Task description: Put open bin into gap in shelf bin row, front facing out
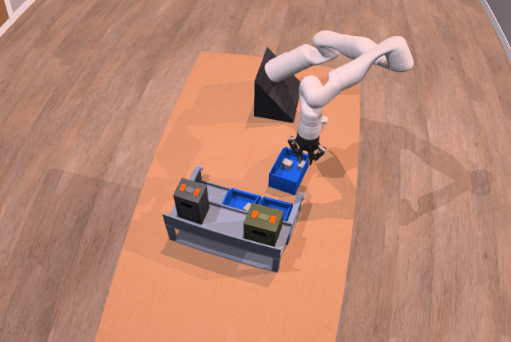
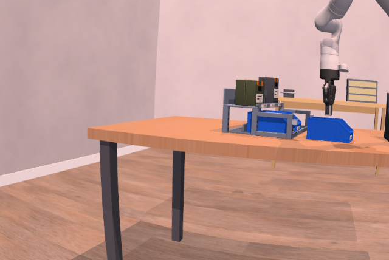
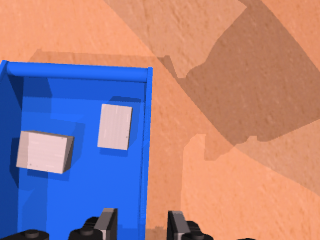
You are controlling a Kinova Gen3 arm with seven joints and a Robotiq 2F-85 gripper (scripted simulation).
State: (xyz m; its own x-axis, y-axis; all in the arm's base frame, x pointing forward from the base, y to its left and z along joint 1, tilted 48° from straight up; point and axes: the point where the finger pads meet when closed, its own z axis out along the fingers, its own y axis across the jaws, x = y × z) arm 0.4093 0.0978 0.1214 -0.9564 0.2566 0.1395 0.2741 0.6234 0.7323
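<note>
Spreading beneath everything is a brown plank floor (image 1: 124, 41), met by plain pinkish walls (image 2: 78, 62) with a white skirting strip. On it stands a desk (image 2: 188, 138) with a smooth orange wooden top and dark, square legs.

A grey, flat-barred shelf (image 1: 223, 243) sits on the desk. Two blue bins (image 1: 239, 197) lie side by side in its lower level towards one end. A dark grey box (image 1: 190, 200) and an olive box (image 1: 263, 226), both with orange tabs, stand on its upper board. The glossy white, tubular arm (image 1: 354, 53) reaches down from beside a black wedge (image 1: 274, 94).

The bin to be moved (image 1: 284, 181) rests flat on the desk, outside the shelf and near its end, on the arm's side. It is bright blue and rectangular, with thin upright walls and a rounded rim. In the exterior view, its low, sloped end points away from the shelf. Two pale grey blocks (image 3: 44, 151) lie apart on its floor, one a chunky slab, the other (image 3: 115, 126) flatter.

The black pincer (image 3: 141, 220) hangs just above the middle of the bin's long side wall. It is partly spread and grips nothing, one finger over the bin's inside and the other over the desk.
</note>
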